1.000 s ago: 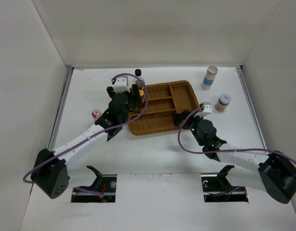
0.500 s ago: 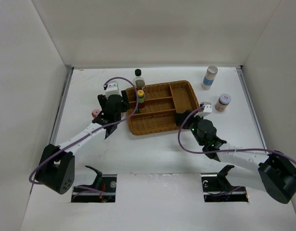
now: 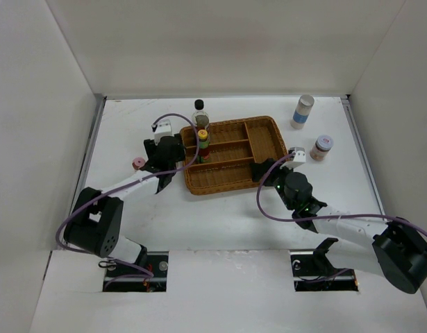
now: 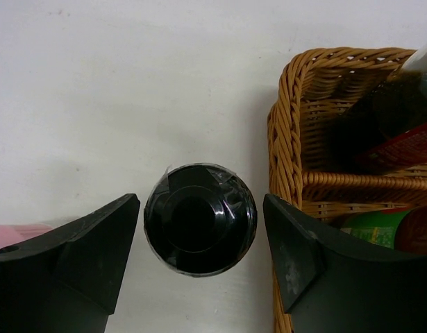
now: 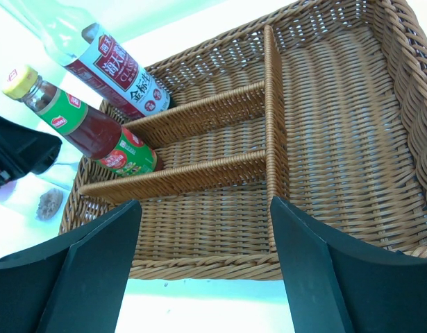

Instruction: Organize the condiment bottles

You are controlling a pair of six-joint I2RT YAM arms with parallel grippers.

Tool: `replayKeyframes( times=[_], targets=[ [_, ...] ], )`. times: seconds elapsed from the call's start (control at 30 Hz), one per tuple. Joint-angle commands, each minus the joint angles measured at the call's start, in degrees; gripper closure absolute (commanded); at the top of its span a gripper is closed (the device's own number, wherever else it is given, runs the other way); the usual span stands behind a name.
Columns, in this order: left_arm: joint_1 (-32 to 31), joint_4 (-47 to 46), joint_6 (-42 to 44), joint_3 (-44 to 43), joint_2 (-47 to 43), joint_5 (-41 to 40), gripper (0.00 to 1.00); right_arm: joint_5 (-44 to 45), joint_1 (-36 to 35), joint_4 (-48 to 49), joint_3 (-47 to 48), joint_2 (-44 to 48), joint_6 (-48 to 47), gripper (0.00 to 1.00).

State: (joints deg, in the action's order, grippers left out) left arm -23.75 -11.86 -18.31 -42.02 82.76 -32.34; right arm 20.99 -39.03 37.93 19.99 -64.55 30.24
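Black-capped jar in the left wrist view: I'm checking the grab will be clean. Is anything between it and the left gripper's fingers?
Nothing visible. The black-capped jar stands on bare table between the open fingers of the left gripper, a gap on each side. The wall of the wicker tray lies close beside one finger.

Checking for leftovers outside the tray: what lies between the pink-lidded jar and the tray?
A dark shaker, upright between the fingers of the open left gripper and touching neither; the left wrist view shows it.

White left arm [image 3: 126,186] and right arm [image 3: 341,223], black joints, looping purple cables [image 3: 176,111]; left gripper [image 4: 199,199] and right gripper [image 5: 205,202] have black wedge fingers [image 5: 81,277].
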Motion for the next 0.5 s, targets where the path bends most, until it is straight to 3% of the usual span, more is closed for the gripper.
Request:
replayKeyframes(
  times=[0.0, 0.13, 0.2, 0.47],
  targets=[
    [0.8, -3.4, -1.1, -1.9, 0.9, 0.6, 0.30, 0.7, -0.2, 2.8, 1.2, 0.8, -0.2, 0.18],
    [0.9, -4.0, -1.1, -1.4, 0.0, 0.8, 0.56, 0.2, -0.2, 2.7, 1.1, 0.4, 0.3, 0.18],
    [0.7, -4.2, -1.2, -0.8, -2.3, 0.4, 0.63, 0.8, -0.2, 2.8, 1.2, 0.7, -0.2, 0.18],
    [-1.7, -0.2, -0.5, 1.7, -19.7, -2.5, 0.64, 0.7, -0.2, 3.3, 0.9, 0.3, 0.0, 0.17]
  ],
)
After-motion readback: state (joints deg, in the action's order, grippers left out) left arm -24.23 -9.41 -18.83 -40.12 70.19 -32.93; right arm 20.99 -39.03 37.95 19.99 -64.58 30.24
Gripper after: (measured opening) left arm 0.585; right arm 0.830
